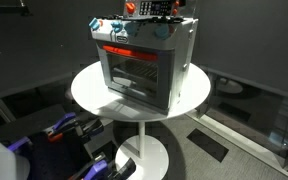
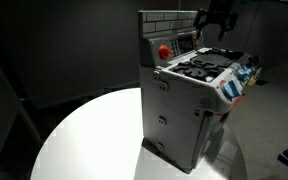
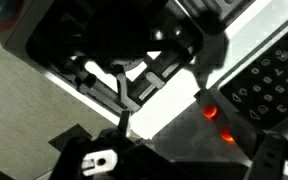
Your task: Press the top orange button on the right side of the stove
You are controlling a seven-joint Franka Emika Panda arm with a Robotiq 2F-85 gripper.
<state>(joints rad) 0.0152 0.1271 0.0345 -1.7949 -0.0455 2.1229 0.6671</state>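
Note:
The silver-grey toy stove [image 1: 144, 65] stands on a round white table [image 1: 84, 90] and shows in both exterior views [image 2: 189, 110]. It has a glass door, a red-orange strip, and a dark burner top [image 2: 202, 68]. My gripper [image 2: 216, 18] hangs above the stove's back panel, at the frame's top edge [image 1: 149, 8], with its fingers apart and nothing between them. In the wrist view, two glowing orange buttons [image 3: 211, 112] [image 3: 227, 135] sit one after the other on a grey panel, just beyond the gripper [image 3: 184, 150]. A red button [image 2: 165, 50] shows on the back panel.
The table [image 2: 84, 140] stands on a white pedestal base [image 1: 149, 150]. Blue, purple and black equipment [image 1: 59, 130] lies on the floor beside it. Dark walls surround the scene. A dark keypad panel [image 3: 269, 80] lies to the right of the buttons.

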